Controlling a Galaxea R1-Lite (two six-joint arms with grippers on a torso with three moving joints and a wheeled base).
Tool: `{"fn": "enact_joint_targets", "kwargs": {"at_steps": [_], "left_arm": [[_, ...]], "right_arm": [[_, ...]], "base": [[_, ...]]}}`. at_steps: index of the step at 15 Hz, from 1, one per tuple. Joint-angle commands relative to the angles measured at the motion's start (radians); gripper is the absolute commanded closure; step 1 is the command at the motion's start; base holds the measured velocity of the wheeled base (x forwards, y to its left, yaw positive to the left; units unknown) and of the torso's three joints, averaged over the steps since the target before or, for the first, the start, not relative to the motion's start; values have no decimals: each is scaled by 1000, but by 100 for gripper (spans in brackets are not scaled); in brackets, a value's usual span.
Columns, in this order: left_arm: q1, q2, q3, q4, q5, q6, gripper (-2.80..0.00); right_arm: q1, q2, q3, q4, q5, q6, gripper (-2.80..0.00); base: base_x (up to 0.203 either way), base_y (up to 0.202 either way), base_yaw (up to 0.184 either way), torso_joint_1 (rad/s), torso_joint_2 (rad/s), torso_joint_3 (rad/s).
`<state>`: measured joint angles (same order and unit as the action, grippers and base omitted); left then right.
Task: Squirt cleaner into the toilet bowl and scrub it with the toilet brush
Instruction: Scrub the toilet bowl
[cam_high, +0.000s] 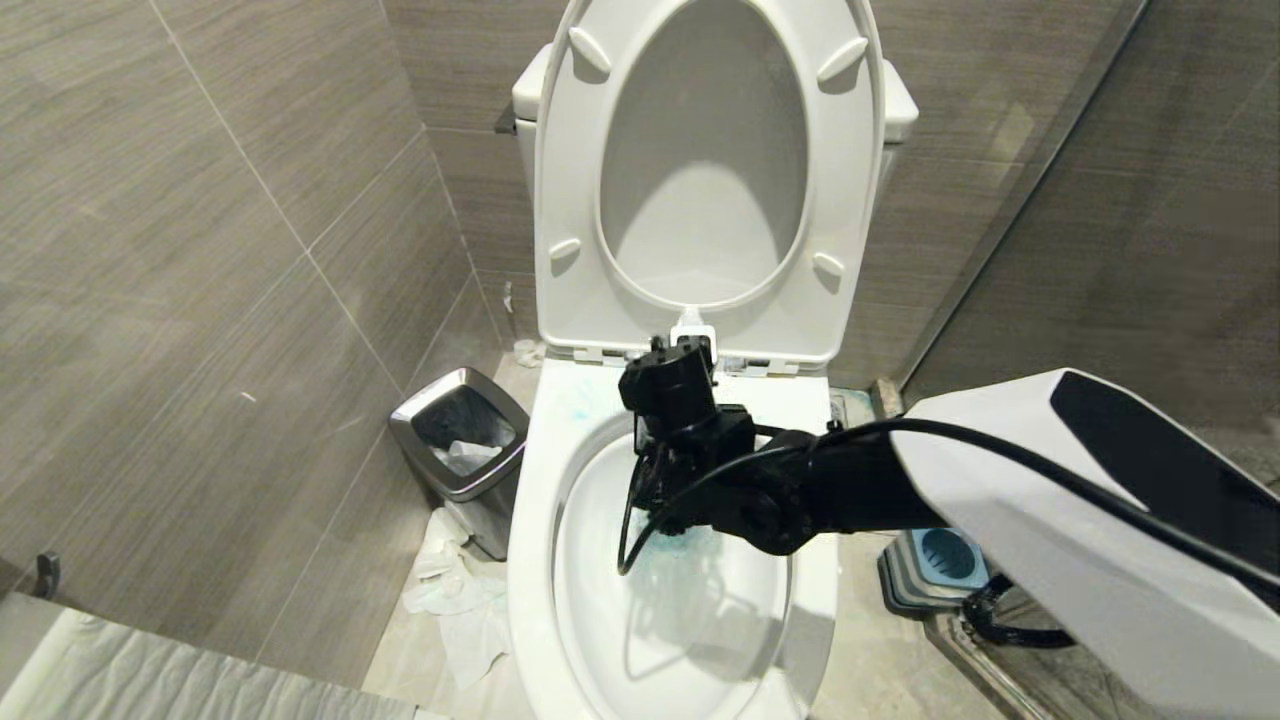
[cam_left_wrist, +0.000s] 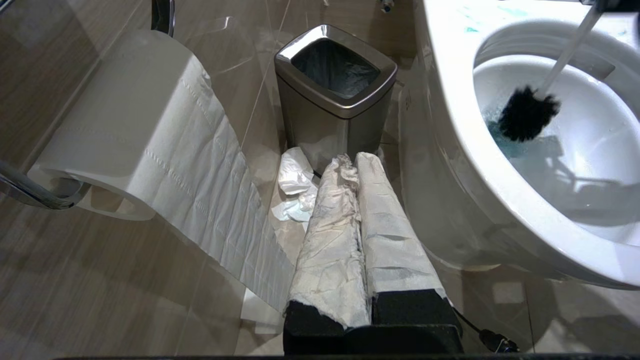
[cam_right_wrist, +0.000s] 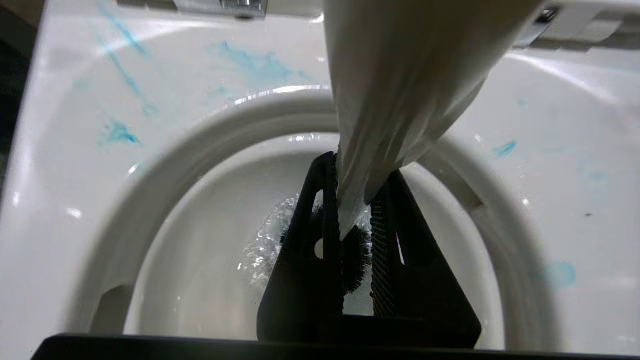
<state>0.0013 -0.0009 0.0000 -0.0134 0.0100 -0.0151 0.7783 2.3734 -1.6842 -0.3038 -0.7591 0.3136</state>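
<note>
Right hand (cam_right_wrist: 357, 240) clamped on toilet brush (cam_left_wrist: 527, 120), bristles down in blue-streaked toilet bowl (cam_high: 545, 480); left hand (cam_left_wrist: 356, 165) pressed together

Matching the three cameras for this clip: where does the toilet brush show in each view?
Head view: mostly hidden behind the right hand, over the toilet bowl.
Left wrist view: toilet brush at upper right, black bristle head in the blue-tinted water.
Right wrist view: handle runs down from top centre, held in the hand; bristles behind the fingers.
Shared landmark: the bowl's blue-streaked rim.
</note>
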Motion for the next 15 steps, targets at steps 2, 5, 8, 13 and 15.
{"fn": "enact_joint_targets", "kwargs": {"at_steps": [2, 5, 8, 13, 15], "left_arm": [[0, 1, 8, 0, 1, 0, 0], [0, 1, 8, 0, 1, 0, 0], [0, 1, 8, 0, 1, 0, 0], [0, 1, 8, 0, 1, 0, 0], [-1, 1, 8, 0, 1, 0, 0]], "right_arm": [[-1, 127, -51, -11, -6, 4, 0], [-5, 149, -57, -62, -11, -5, 0], [-5, 43, -13, -66, -40, 6, 0], [-10, -132, 120, -60, -69, 4, 0], [-11, -110, 109, -58, -72, -2, 0]], "base": [[0, 0, 0, 0, 0, 0], [0, 0, 0, 0, 0, 0], [0, 0, 0, 0, 0, 0], [0, 0, 0, 0, 0, 0], [0, 0, 0, 0, 0, 0]]}}
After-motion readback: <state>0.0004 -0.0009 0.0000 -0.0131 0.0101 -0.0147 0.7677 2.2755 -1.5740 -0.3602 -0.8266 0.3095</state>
